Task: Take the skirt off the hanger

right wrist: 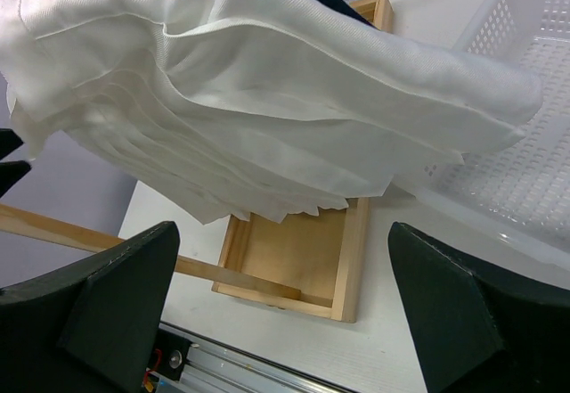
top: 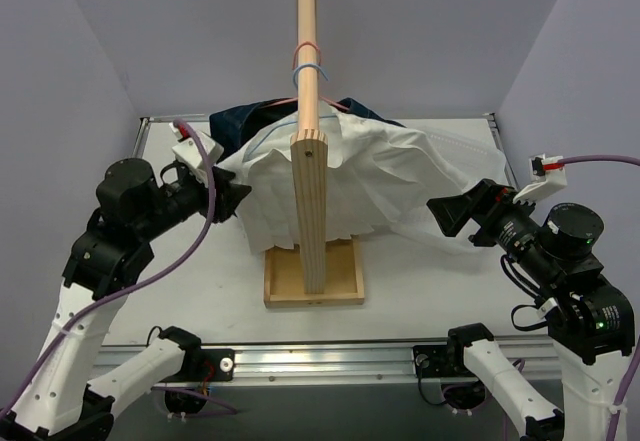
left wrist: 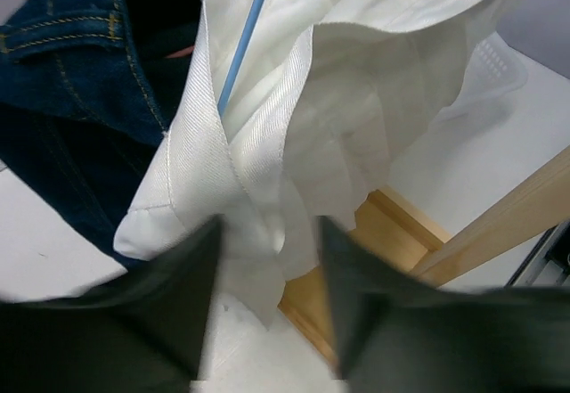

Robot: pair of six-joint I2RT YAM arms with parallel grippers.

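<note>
The white pleated skirt (top: 370, 176) hangs on a light blue hanger (left wrist: 245, 41) from the wooden pole (top: 308, 51), draping to both sides of the stand. My left gripper (top: 240, 201) is at the skirt's left edge. In the left wrist view its jaws (left wrist: 270, 233) stand apart, with the skirt's hem (left wrist: 258, 188) hanging loosely between the blurred fingertips. My right gripper (top: 445, 213) is wide open just off the skirt's right side. In the right wrist view (right wrist: 283, 233) it sits below the hanging folds (right wrist: 267, 99) with nothing between its fingers.
A dark blue denim garment (top: 235, 121) hangs behind the skirt on the left, also seen in the left wrist view (left wrist: 71, 63). The wooden stand's base (top: 313, 286) sits mid-table under the skirt. A white perforated basket (right wrist: 525, 143) lies at the right, partly under the fabric.
</note>
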